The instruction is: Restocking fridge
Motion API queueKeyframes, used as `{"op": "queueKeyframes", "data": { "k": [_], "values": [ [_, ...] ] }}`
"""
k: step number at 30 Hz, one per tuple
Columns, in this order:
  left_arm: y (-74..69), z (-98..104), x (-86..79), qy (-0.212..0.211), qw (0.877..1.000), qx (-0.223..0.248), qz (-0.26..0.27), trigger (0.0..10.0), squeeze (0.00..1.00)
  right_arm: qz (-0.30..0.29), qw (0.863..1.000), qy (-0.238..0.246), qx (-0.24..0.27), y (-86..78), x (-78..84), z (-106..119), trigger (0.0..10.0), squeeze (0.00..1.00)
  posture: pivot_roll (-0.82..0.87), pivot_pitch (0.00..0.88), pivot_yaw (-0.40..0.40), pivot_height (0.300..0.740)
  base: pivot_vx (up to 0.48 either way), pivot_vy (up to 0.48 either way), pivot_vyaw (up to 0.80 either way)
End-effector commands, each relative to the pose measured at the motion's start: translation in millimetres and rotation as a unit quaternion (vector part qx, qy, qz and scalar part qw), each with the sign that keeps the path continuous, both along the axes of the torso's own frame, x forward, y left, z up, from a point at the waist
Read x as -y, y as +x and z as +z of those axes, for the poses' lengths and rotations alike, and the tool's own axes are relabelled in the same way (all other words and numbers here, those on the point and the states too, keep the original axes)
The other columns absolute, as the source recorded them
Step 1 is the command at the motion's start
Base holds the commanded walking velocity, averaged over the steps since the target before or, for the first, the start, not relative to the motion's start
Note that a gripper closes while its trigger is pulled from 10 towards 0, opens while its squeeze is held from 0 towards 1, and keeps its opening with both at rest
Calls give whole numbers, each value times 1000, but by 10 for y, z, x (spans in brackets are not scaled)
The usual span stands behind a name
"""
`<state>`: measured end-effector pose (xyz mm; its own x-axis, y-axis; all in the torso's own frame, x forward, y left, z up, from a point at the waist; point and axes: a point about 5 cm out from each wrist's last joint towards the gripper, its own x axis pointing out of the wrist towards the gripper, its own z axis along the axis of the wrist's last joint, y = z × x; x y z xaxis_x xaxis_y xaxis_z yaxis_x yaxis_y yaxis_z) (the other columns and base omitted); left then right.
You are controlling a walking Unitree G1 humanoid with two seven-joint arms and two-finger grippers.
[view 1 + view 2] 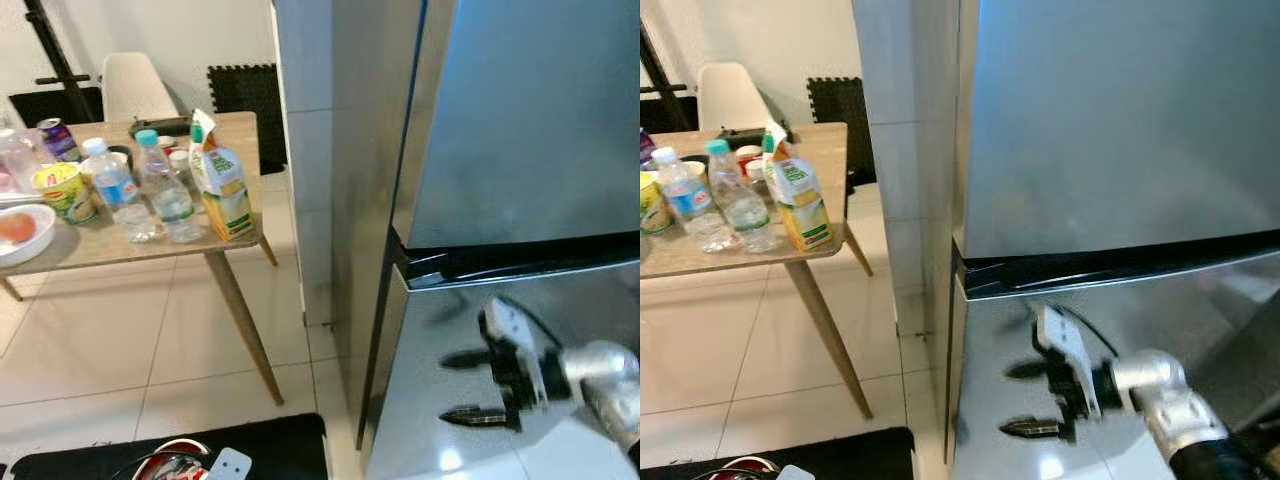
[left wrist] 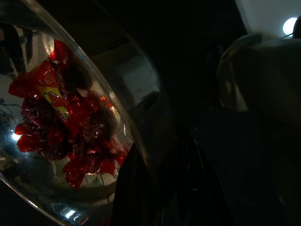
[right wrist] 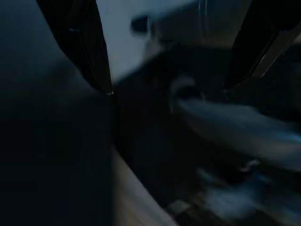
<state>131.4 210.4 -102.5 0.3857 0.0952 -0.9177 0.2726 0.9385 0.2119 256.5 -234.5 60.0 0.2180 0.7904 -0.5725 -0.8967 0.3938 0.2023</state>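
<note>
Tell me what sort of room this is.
Most likely a home kitchen or dining corner: a tall steel fridge stands on a tiled floor, beside a wooden table holding water bottles and a juice carton.

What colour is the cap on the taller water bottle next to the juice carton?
Teal, clearest in the left eye view: water bottle, beside the juice carton.

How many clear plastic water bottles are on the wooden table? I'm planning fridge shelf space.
2: a blue-labelled, white-capped bottle and a teal-capped bottle beside it, left of the juice carton. Others may sit past the left edge.
</note>
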Motion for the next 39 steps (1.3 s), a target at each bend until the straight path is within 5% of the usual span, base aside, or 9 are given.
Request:
{"op": "queueKeyframes", "data": {
  "k": [1, 7, 9, 10, 12, 15, 18, 25, 39],
  "values": [
    [26, 13, -25, 6, 1000, 6, 5, 10000, 0, -44, 998, -32, -10, -26, 71, -162, 10000, 0, -99, 0, 9, 740, 0, 0, 0],
    [14, 11, -39, 9, 1000, 4, 6, 10000, 0, -199, 969, -140, -33, -163, 291, -584, 10000, 0, -99, 0, 9, 740, 0, 0, 0],
    [6, 9, -43, 11, 1000, 2, 5, 10000, 0, -288, 936, -197, -56, -363, 407, -829, 10000, 0, -98, 0, 12, 740, 0, 0, 0],
    [6, 9, -43, 11, 1000, 2, 5, 10000, 0, -288, 936, -197, -56, -363, 407, -829, 10000, 0, -98, 0, 12, 740, 0, 0, 0],
    [0, 6, -38, 12, 1000, 0, 3, 10000, 0, -333, 904, -255, -82, -653, 459, -1073, 10000, 0, -97, 0, 10, 740, 0, 0, 0],
    [-2, 5, -34, 12, 1000, -1, 2, 10000, 0, -346, 892, -273, -97, -792, 458, -1167, 10000, 0, -97, 0, 10, 740, 0, 0, 0],
    [-19, -3, -22, 11, 1000, -5, -2, 10000, 0, -371, 861, -318, -143, -1211, 415, -1399, 10000, 0, -97, 0, 15, 740, 0, 0, 0],
    [-40, -8, -33, 12, 1000, -9, -5, 10000, 0, -386, 843, -343, -152, -1380, 348, -1496, 10000, 0, -97, 0, 18, 740, 0, 0, 0],
    [-48, -14, -19, 15, 1000, -14, -7, 10000, 0, -372, 851, -354, -112, -1142, 216, -1468, 10000, 0, -97, 0, 11, 740, -203, 0, 0]
  ]
}}
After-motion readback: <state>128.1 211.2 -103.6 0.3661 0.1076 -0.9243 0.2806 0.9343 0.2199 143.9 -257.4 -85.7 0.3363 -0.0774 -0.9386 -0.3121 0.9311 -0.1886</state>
